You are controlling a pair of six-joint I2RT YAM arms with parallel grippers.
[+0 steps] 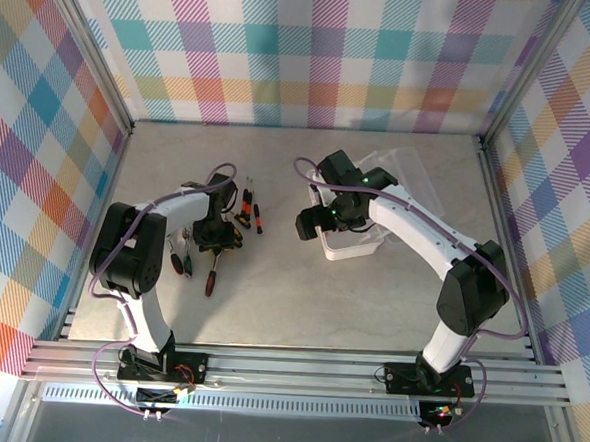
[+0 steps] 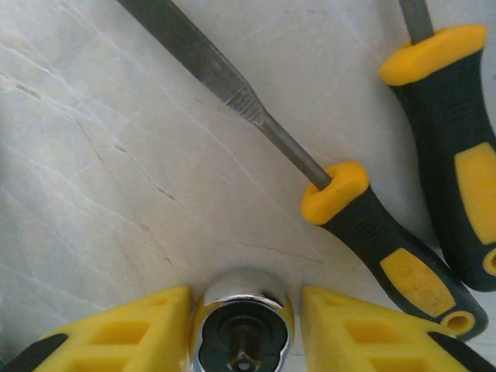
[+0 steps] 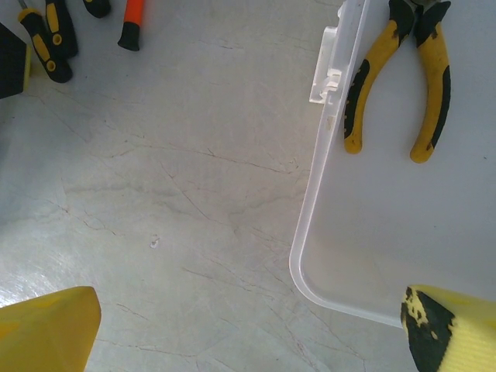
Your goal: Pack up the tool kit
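Observation:
My left gripper (image 2: 242, 314) is low over the table with its yellow fingers (image 2: 132, 329) on either side of a chrome round-headed tool (image 2: 242, 294). The left finger is against it; a thin gap shows on the right. Two black-and-yellow screwdrivers (image 2: 387, 248) (image 2: 457, 155) lie just beyond. From above, the left gripper (image 1: 211, 238) is among the loose tools (image 1: 247, 215). The translucent case (image 3: 310, 225) lies open with yellow-handled pliers (image 3: 395, 77) inside. My right gripper (image 3: 248, 333) is open over the case's corner, holding nothing; it (image 1: 310, 224) hangs left of the case (image 1: 359, 247).
A red-handled screwdriver (image 1: 211, 276) and small pliers (image 1: 180, 256) lie left of centre. The case lid (image 1: 409, 166) stands open toward the back right. Metal frame rails (image 1: 296, 366) and checked walls bound the table. An orange handle (image 3: 133, 23) lies at the top of the right wrist view.

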